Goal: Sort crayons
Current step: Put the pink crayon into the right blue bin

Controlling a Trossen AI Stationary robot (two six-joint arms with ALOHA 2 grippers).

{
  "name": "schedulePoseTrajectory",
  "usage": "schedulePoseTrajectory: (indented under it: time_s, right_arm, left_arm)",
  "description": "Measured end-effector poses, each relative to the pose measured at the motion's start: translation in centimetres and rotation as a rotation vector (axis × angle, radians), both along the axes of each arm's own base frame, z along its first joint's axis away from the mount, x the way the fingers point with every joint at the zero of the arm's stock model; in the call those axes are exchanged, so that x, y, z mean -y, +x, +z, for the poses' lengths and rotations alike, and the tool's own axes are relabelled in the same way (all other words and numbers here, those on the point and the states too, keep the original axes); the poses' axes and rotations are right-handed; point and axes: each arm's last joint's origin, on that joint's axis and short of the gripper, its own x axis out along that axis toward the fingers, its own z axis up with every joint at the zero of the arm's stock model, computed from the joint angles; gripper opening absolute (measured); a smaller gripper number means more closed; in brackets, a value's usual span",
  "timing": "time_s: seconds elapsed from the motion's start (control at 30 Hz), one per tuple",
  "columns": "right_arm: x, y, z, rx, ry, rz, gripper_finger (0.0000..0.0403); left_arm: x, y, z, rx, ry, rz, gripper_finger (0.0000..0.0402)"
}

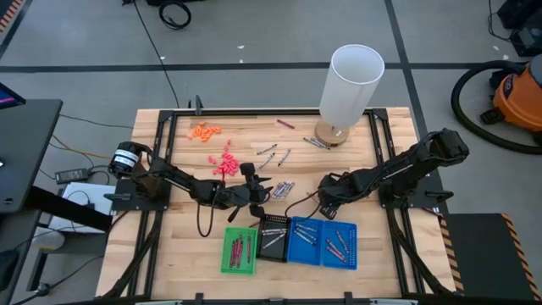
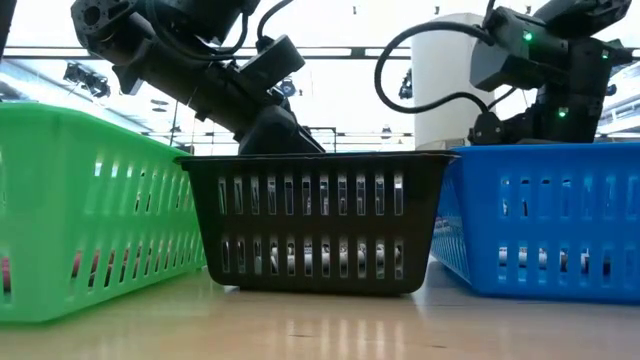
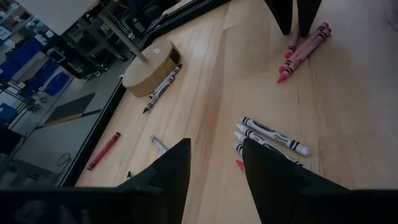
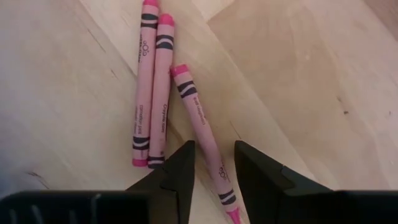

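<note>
A pale wooden counter (image 1: 190, 152) stands on a grey floor, with a tall white cylinder (image 1: 351, 85) on a round wooden base near its far edge. Along the near edge sit a green basket (image 1: 239, 251), a black basket (image 1: 273, 236) and two blue baskets (image 1: 323, 243), each holding a few crayons. The left tool (image 1: 257, 191) lies low over the middle of the counter with its fingers apart and nothing between them; white crayons (image 3: 274, 135) lie just beside it. The right tool (image 4: 214, 165) is down at the counter just behind the blue baskets, its fingers on either side of one pink crayon (image 4: 202, 127), with small gaps showing on both sides. Two more pink crayons (image 4: 152, 87) lie touching each other just beside it. Other crayons lie scattered farther back, near clusters of small orange bits (image 1: 204, 130) and pink bits (image 1: 225, 162). An orange shop vacuum (image 1: 518, 97) stands on the floor to the right.
</note>
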Motion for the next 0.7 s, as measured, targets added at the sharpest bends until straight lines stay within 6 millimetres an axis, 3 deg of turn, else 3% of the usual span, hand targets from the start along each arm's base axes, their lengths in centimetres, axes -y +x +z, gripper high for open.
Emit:
schedulePoseTrajectory:
  time_s: [0.37, 0.57, 0.7]
  right_arm:
    - [0.1, -0.3, -0.1, -0.031, -0.005, 0.014, 0.0021]
    - [0.1, -0.2, 0.5, -0.074, -0.013, 0.014, 0.0025]
    - [-0.1, 0.1, 2.2, -0.091, -0.014, 0.015, 0.0030]
  left_arm:
    - [0.0, 0.0, 0.0, 0.000, 0.000, 0.001, 0.0157]
    - [0.0, 0.0, 0.0, 0.000, 0.000, 0.001, 0.0157]
    - [0.0, 0.0, 0.0, 0.000, 0.000, 0.002, 0.0157]
